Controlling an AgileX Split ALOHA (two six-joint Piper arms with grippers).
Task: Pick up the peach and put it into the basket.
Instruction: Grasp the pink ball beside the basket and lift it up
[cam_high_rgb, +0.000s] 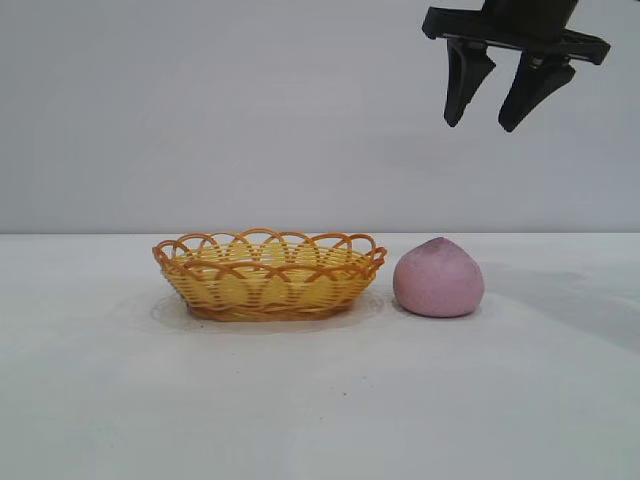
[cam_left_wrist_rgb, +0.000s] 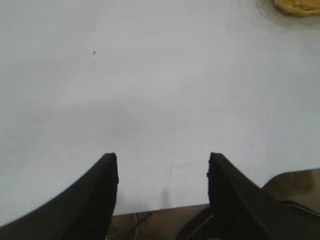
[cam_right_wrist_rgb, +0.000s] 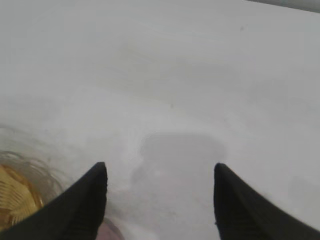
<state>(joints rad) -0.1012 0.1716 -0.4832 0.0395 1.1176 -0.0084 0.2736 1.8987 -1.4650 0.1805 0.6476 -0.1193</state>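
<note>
A white table (cam_high_rgb: 300, 400) fills the lower half of the exterior view, its top plain and matte. Behind the table, a pale grey wall (cam_high_rgb: 200, 110) rises from the table's far edge to the top of that view. In the left wrist view a tiny dark speck (cam_left_wrist_rgb: 93, 51) sits on the table top, and past the table's near edge a strip of brown floor (cam_left_wrist_rgb: 160, 212) shows, with a thin cable (cam_left_wrist_rgb: 135, 220) lying on it.
</note>
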